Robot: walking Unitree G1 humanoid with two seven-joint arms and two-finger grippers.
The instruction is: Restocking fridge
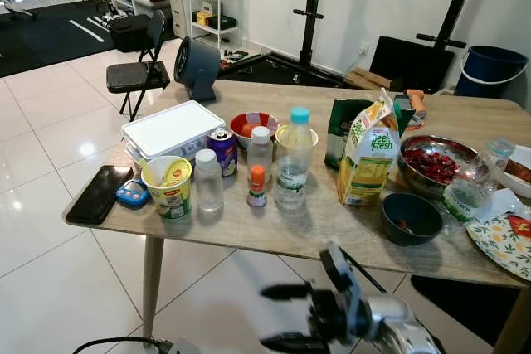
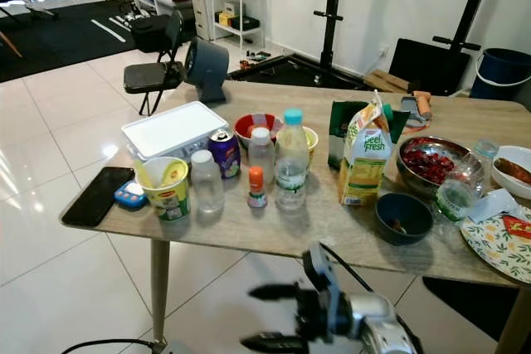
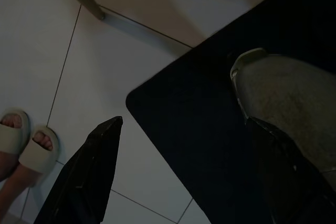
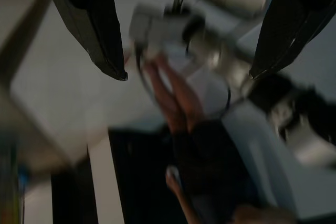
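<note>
A wooden table (image 1: 315,225) holds the groceries: a clear water bottle with a teal cap (image 1: 294,159), a yellow-green juice carton (image 1: 367,155), a purple can (image 1: 222,151), two small white-capped bottles (image 1: 208,180), a tiny orange-capped bottle (image 1: 257,186) and a noodle cup (image 1: 168,186). My right gripper (image 1: 267,317) hangs open below the table's near edge, fingers pointing left, holding nothing. The right wrist view is blurred, with its two fingers (image 4: 100,35) apart. My left gripper (image 3: 184,124) is open over floor tiles and a dark mat (image 3: 210,145).
Also on the table are a white box (image 1: 172,128), a phone (image 1: 99,193), a red bowl (image 1: 253,126), a steel bowl of red berries (image 1: 436,165), a dark bowl (image 1: 411,218) and a plate (image 1: 506,238). A fan (image 1: 197,64) and a folding chair (image 1: 137,72) stand behind. A person's slippered feet (image 3: 26,142) are near my left gripper.
</note>
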